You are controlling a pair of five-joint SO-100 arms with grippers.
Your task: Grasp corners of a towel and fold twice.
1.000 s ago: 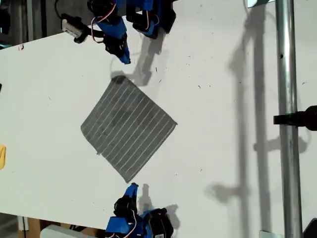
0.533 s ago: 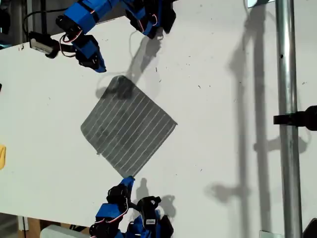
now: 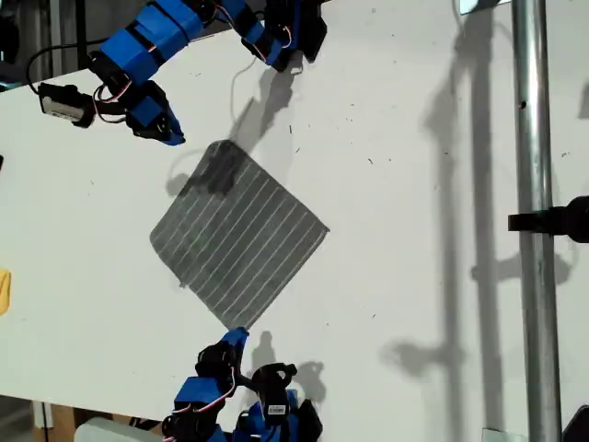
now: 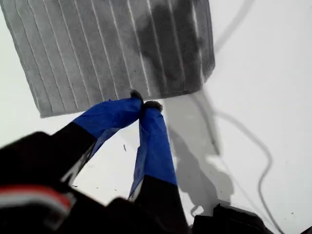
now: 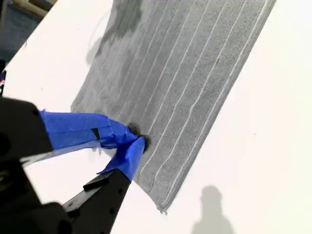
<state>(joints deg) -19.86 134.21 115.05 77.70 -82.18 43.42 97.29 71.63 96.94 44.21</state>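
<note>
The grey striped towel [image 3: 239, 239] lies flat as a diamond on the white table [image 3: 405, 276]. My first gripper [image 3: 173, 138] hangs shut above the table, off the cloth, to the exterior view's left of the towel's top corner [image 3: 221, 145]. In the first wrist view the towel [image 4: 112, 44] lies beyond my first gripper [image 4: 145, 101], which holds nothing. My second gripper [image 3: 236, 335] sits at the towel's bottom corner. In the second wrist view my second gripper [image 5: 136, 140] is shut, its tips over the towel [image 5: 195, 73] edge near that corner [image 5: 161, 208]. The cloth stays flat there.
A metal pole [image 3: 529, 138] with a black clamp [image 3: 552, 221] runs down the exterior view's right. A yellow object [image 3: 4, 290] shows at the exterior view's left edge. The arm bases stand at the top [image 3: 285, 32] and bottom [image 3: 276, 419] table edges.
My first gripper has swung toward the exterior view's left, away from the towel's top corner. My second gripper has come up to the bottom corner. The towel has not moved.
</note>
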